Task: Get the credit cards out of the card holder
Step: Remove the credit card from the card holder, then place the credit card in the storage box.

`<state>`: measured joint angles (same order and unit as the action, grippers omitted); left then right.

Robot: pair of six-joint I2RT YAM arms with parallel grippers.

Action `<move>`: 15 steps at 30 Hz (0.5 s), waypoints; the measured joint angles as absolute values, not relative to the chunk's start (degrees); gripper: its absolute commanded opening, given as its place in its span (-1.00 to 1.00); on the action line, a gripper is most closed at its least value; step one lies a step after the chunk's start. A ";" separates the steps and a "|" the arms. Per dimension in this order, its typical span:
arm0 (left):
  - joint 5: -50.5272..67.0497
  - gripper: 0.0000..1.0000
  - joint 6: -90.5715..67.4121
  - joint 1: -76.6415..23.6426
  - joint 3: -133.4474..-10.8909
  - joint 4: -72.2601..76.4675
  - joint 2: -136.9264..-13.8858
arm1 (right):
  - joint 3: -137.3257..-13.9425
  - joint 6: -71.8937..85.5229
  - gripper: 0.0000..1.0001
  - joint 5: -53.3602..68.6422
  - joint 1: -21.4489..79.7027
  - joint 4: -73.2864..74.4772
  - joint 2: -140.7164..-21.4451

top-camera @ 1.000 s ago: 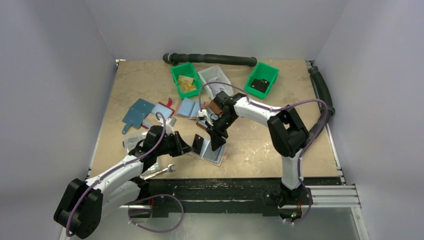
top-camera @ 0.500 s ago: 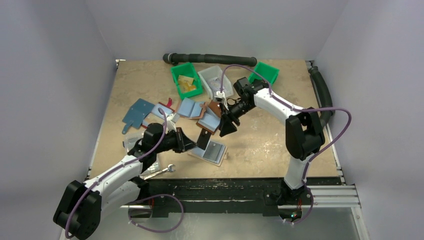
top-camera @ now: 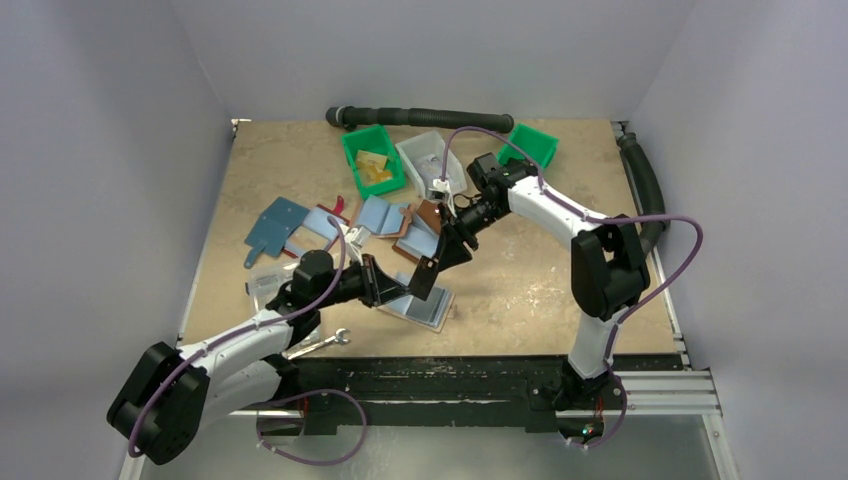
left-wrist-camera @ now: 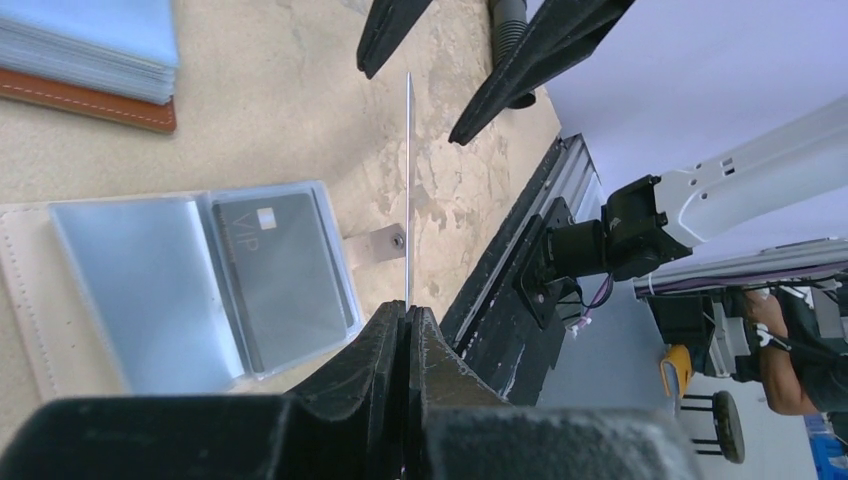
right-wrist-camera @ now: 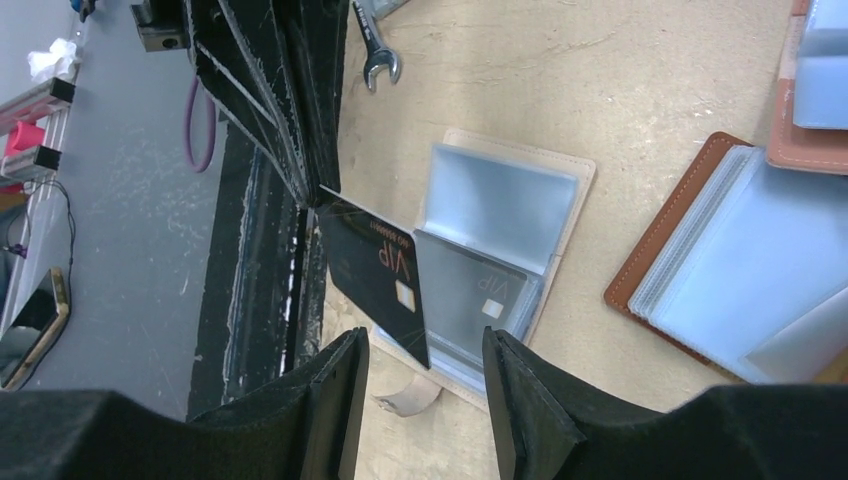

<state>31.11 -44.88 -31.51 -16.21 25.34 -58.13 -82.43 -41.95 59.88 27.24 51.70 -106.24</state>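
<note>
My left gripper (left-wrist-camera: 408, 312) is shut on a dark grey credit card (left-wrist-camera: 408, 180), seen edge-on and held upright above the table. In the right wrist view that card (right-wrist-camera: 375, 268) shows "VIP" lettering. Its far corner reaches between the fingers of my right gripper (right-wrist-camera: 425, 345), which is open and not touching it. From above, the card (top-camera: 424, 278) hangs between the left gripper (top-camera: 398, 285) and the right gripper (top-camera: 450, 245). The card holder (top-camera: 432, 308) lies open on the table below. Another dark card (right-wrist-camera: 475, 295) sits in its clear pocket.
Brown wallets with blue lining (top-camera: 395, 215) lie behind the holder, with blue-grey flaps (top-camera: 275, 225) to the left. Two green bins (top-camera: 372, 160) (top-camera: 524, 148), a clear box (top-camera: 425, 158) and a black hose (top-camera: 420, 118) stand at the back. A wrench (top-camera: 325, 342) lies near the front edge.
My right gripper has pulled back from the holder and opened wider. My left gripper has carried the dark card up and to the right, until its far edge came between the right fingers.
</note>
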 measured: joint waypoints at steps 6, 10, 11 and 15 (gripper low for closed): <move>30.85 -1.00 -45.56 -33.30 -16.21 28.60 -59.99 | -82.43 -41.36 -0.25 61.08 27.24 51.59 -106.43; 30.41 -1.00 -45.95 -33.95 -16.21 29.91 -60.82 | -82.43 -41.10 -0.65 61.19 27.24 51.75 -107.00; 30.22 -1.00 -45.98 -34.06 -16.19 30.13 -60.97 | -82.43 -41.10 -0.82 61.28 27.24 51.86 -107.13; 28.95 -1.00 -45.93 -34.15 -15.90 29.87 -61.08 | -82.43 -40.91 -1.00 62.06 27.03 52.75 -107.61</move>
